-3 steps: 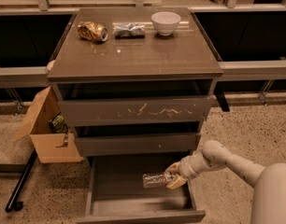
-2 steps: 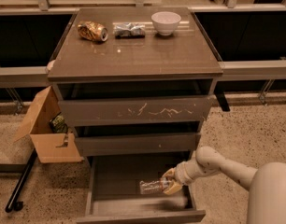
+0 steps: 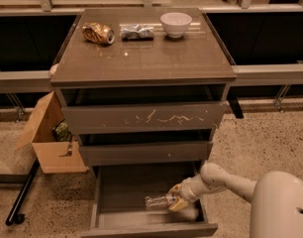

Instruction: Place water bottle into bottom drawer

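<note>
Down in the bottom drawer (image 3: 123, 188), which is pulled right out, the gripper (image 3: 175, 203) is opening to let go of the water bottle (image 3: 158, 201) at one end. The bottle is lying on its side, pointing left from the gripper, low over the drawer floor and toward the front right part of the tray. Honestly can't tell if it's touching the bottom or hanging just above it. The white arm (image 3: 226, 181) comes in from the lower right and reaches over the drawer's right side.

The two drawers above are only out a little. The middle drawer (image 3: 144, 153) has a plain front, and the top drawer (image 3: 112, 119) has those white scratch marks across it.

Up on the counter (image 3: 141, 58), along the back edge, there's a crushed gold can (image 3: 98, 33) on the left, a silvery foil wrapper (image 3: 136, 31) just beside it, and a white bowl (image 3: 176, 24) to the right of that. All three are well apart from the bottle.

On the floor to the left of the cabinet sits an open cardboard box (image 3: 50, 150), leaning right against the cabinet's side, with something dark green inside.
</note>
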`<state>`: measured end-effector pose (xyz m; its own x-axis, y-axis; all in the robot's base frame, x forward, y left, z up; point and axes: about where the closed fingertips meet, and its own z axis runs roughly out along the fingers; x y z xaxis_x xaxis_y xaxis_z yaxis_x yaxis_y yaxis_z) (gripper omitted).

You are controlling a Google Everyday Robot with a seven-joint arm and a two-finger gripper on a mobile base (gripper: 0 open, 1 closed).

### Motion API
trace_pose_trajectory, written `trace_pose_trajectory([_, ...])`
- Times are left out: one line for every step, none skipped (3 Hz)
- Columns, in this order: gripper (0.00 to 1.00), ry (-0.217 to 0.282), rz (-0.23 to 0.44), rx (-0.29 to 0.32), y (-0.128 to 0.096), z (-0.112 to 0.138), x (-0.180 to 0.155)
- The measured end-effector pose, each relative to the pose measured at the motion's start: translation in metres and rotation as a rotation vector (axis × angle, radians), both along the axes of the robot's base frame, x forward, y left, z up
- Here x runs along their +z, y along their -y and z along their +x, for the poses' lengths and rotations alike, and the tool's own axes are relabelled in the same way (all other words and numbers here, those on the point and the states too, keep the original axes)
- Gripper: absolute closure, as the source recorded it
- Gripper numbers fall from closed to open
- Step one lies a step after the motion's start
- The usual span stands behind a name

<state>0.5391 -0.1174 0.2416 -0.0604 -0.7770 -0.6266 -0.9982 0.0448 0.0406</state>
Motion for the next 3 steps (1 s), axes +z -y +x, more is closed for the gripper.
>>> trace_pose_trajectory([0.35, 0.002, -0.009, -0.004, -0.0028, 0.0017, -0.0100])
trace_pose_trajectory([0.13, 0.003, -0.012, -0.002, -0.0036, 0.0028, -0.0133])
trace_pose_trajectory([0.00, -0.008, 0.024, -0.017, 0.0026, 0.0030, -0.0171])
